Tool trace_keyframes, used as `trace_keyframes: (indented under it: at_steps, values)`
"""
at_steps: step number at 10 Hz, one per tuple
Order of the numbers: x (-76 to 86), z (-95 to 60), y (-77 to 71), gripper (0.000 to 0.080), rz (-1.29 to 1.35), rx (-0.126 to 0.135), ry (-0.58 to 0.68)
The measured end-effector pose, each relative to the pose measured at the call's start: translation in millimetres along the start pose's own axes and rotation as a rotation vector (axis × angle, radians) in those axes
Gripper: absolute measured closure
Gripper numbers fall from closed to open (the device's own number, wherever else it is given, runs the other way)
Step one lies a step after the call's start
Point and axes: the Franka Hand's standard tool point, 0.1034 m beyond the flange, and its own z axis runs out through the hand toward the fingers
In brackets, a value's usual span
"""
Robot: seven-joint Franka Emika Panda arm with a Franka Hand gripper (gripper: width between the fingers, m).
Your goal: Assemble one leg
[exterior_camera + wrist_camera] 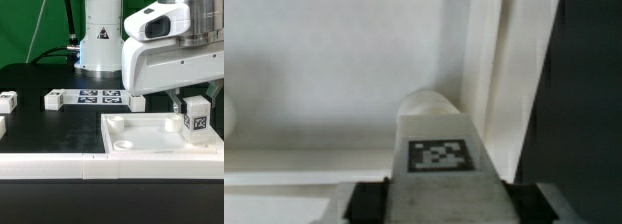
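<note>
a: what is the pincer doing?

b: it is clamped on the leg, one finger on each side. the wrist view shows this plainly: the leg sits between the two fingers, with its black-and-white tag facing the camera.

a: and where is the leg?

b: it is upright in the grip, over the square panel, at the panel's end toward the exterior view's right. in the wrist view its far end lies near the raised rim of the panel, and the dark tabletop is just past that rim.

a: does it touch the panel?

b: i cannot tell.

a: what else lies on the tabletop?

b: the marker board lies behind the panel, well apart from the leg. a tagged block sits just beside the board on the exterior view's left, and a second block sits just beside it on the right. a white rail runs along the front.
</note>
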Motion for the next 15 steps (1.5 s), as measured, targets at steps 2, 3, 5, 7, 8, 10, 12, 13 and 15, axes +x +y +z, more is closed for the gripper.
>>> trace_keyframes:
  at_steps: [2, 3, 5, 7, 8, 10, 12, 13, 15]
  values:
    - [1.9, 0.5, -0.3, 0.0508, 0.183, 0.003, 0.032]
    - [1.2, 1.0, -2.1, 0.0508, 0.329, 0.006, 0.050]
    - [0.0, 1.8, -4.8, 0.0507, 0.577, 0.020, 0.079]
    - [0.0, 2.5, -6.9, 0.0506, 0.821, 0.028, 0.084]
    - [0.2, 2.6, -7.2, 0.0506, 0.909, 0.031, 0.083]
    - [0.7, 2.9, -8.1, 0.0506, 1.119, 0.051, 0.077]
    - [0.7, 3.2, -9.5, 0.0506, 1.221, 0.056, 0.075]
    - [0.7, 3.3, -9.3, 0.0506, 1.215, 0.055, 0.075]
    - [0.3, 3.9, -11.0, 0.0429, 1.159, 0.052, 0.075]
